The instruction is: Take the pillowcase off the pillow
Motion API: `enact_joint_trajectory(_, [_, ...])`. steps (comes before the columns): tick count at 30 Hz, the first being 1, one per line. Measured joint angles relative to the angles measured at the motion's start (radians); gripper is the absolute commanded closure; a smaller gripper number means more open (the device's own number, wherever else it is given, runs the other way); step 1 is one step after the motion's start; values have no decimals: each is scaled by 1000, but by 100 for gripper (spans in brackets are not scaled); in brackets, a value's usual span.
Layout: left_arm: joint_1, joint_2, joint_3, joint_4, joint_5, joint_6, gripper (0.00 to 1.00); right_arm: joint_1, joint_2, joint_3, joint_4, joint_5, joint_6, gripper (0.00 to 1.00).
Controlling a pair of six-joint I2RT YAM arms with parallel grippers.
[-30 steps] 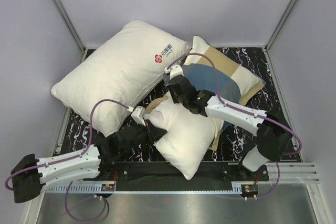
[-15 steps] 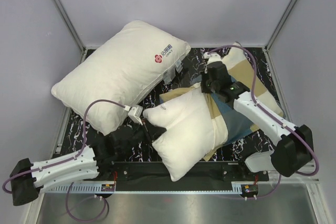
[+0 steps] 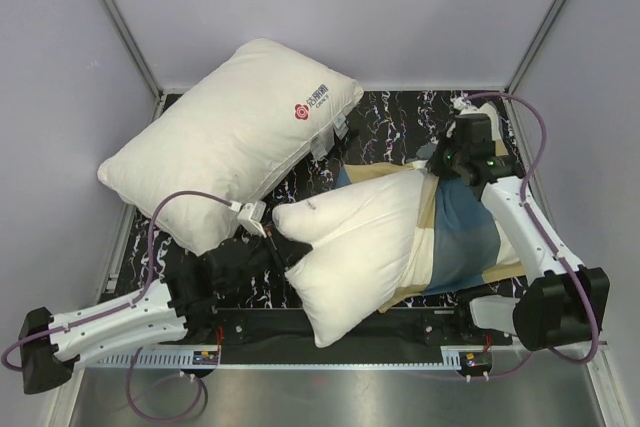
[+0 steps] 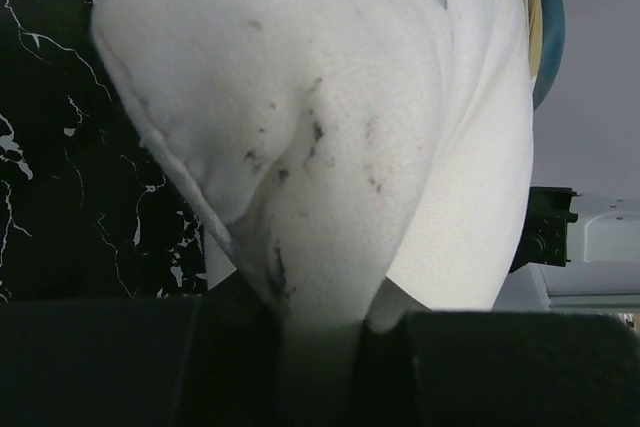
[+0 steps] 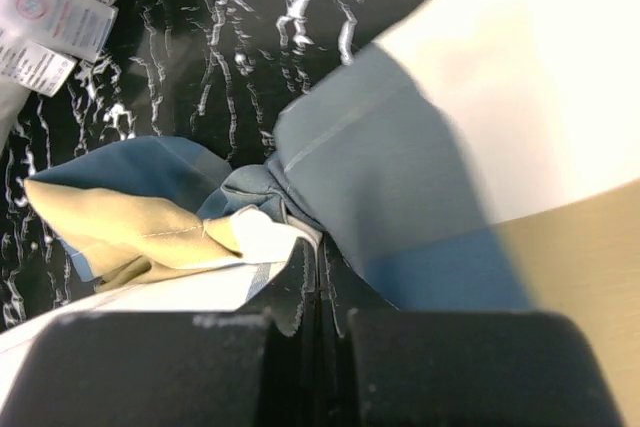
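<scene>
The plain off-white pillow (image 3: 355,247) lies at the table's middle front, its right part still inside the checked teal, tan and cream pillowcase (image 3: 465,242). My left gripper (image 3: 272,239) is shut on the middle of the pillow's left end, which fills the left wrist view (image 4: 300,137). My right gripper (image 3: 447,159) is at the back right, shut on a bunched fold of the pillowcase (image 5: 290,197), stretching the fabric away from the pillow. In the right wrist view the jaws are pressed together on the cloth.
A second white pillow with a red logo (image 3: 225,137) lies at the back left, its labels (image 5: 50,7) hanging on the black marbled table (image 3: 390,122). Grey enclosure walls stand close at the left, back and right.
My right gripper has pulled the pillowcase to the right and back, baring more of the pillow. My left gripper has kept hold of the pillow's left end and drawn it slightly left.
</scene>
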Motion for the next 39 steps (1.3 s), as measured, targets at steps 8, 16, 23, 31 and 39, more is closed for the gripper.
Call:
enact_joint_trajectory(8, [-10, -197, 0, -186, -28, -31, 100, -248, -13, 0, -101, -154, 46, 100])
enact_joint_trajectory(16, [-10, -129, 28, -225, -38, -19, 100, -267, -11, -11, -106, -202, 53, 100])
enact_joint_trajectory(23, [-9, 178, 186, -169, -36, 61, 100, -323, -44, -15, -80, -204, 53, 78])
enact_joint_trajectory(31, [208, 371, 304, -135, 126, 154, 100, -349, -216, 39, -11, -244, 23, 0])
enact_joint_trajectory(39, [525, 527, 432, -126, 285, 164, 100, -32, -268, 92, 19, -261, 16, 0])
